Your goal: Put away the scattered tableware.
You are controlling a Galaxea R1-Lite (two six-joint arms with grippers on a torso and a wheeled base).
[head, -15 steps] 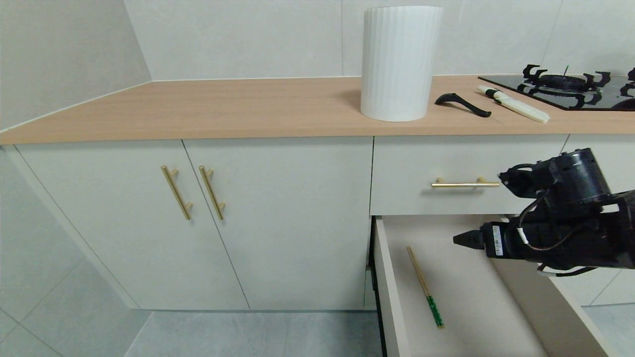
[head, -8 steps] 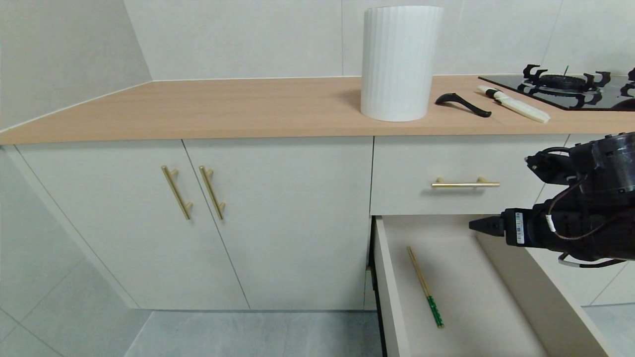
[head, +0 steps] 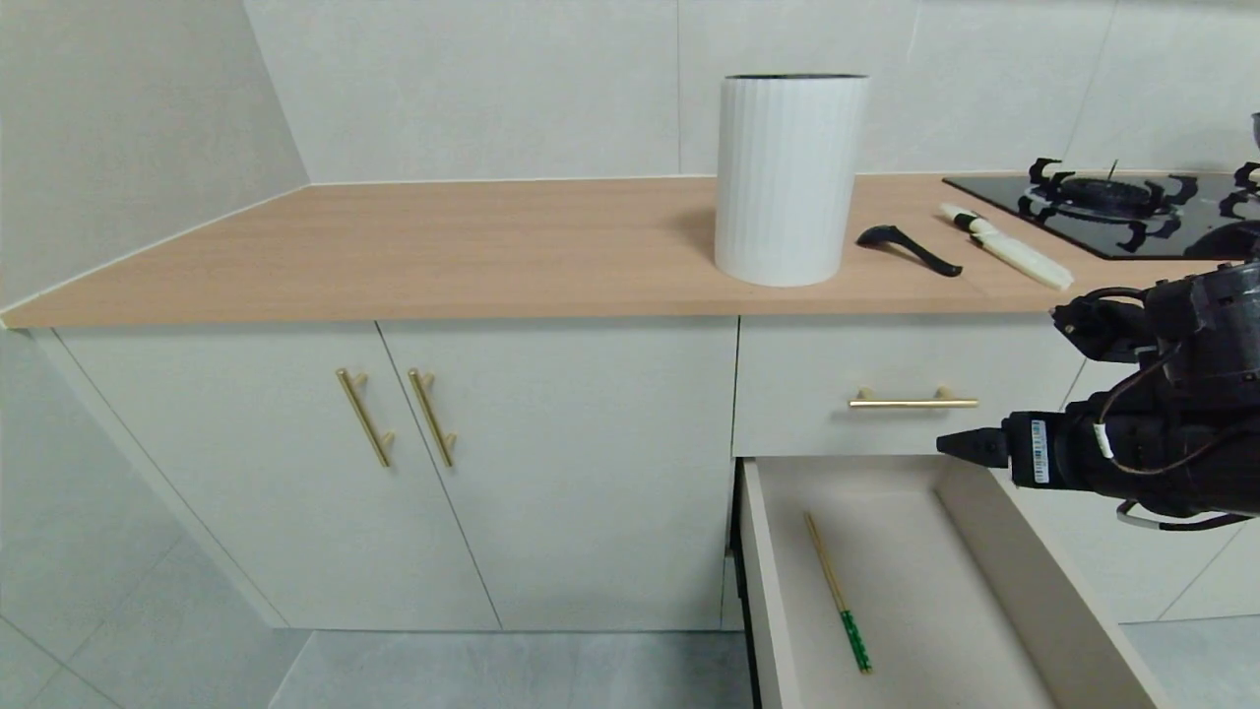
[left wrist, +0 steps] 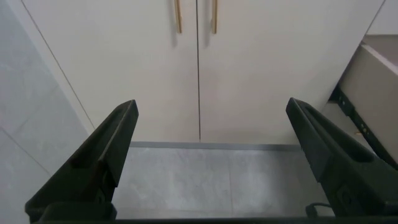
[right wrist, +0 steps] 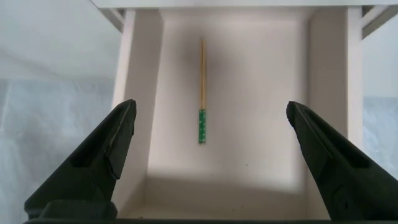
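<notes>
Tableware lying out on the worktop (head: 492,246) comes to two pieces: a black spoon (head: 906,248) just beside the white ribbed canister (head: 790,177), and a white utensil (head: 1009,258) between the spoon and the hob (head: 1102,212). A pair of chopsticks (head: 837,591) already lies in the open drawer (head: 768,591) below.

Both pieces on the worktop look light, stiff and smooth, probably plastic, so they should lift with little force but may slip or swivel in a loose pinch. They lie flat and low, which calls for a pinch from above across the narrow width. For the spoon, the middle of the handle looks the best place. For the white utensil, mid-length is best.

The spoon's bowl end points toward the canister, and its handle runs away to the robot's right and toward the worktop's front edge. The white utensil's long axis runs much the same way, with its dark-banded end farther back. The chopsticks run roughly front to back in the drawer, green end toward the drawer's front.

The right end effector (head: 970,446) hangs over the drawer, released and holding nothing. The left end effector (left wrist: 211,109) is likewise spread wide and empty, low before the cupboard doors (left wrist: 199,50).
</notes>
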